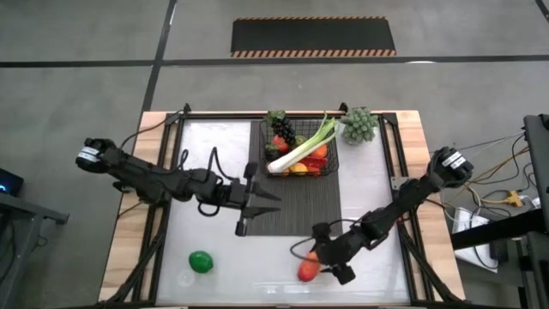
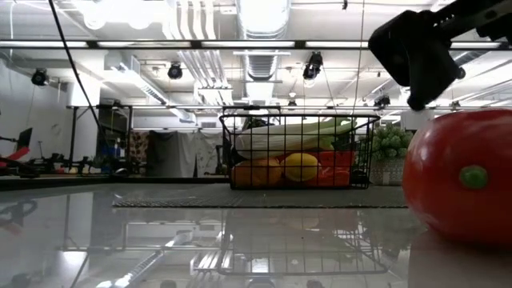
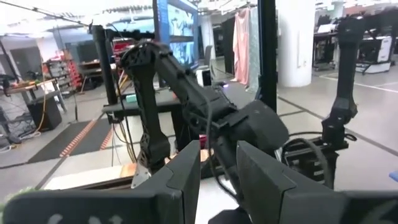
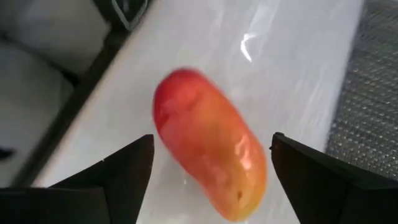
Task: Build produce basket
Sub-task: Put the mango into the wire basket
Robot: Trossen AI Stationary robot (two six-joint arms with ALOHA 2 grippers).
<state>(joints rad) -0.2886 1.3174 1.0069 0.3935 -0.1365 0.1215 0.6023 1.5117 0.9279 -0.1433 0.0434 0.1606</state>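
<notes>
Red-orange mango (image 1: 307, 271) lies low-centre between your right gripper's (image 1: 324, 268) spread jaws; left gripper (image 1: 250, 209), nearly closed, empty, hovers mid-frame.

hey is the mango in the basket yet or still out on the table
Out. The mango lies on the white table near its front edge, between the right gripper's open fingers, well apart from the basket.

Both arms are matte black, built of slim jointed links with pale silver-grey caps at the outer joints. Black cables loop along them. Each tool (image 1: 257, 206) (image 1: 319, 266) has two flat, dark, wedge-shaped fingers.
</notes>
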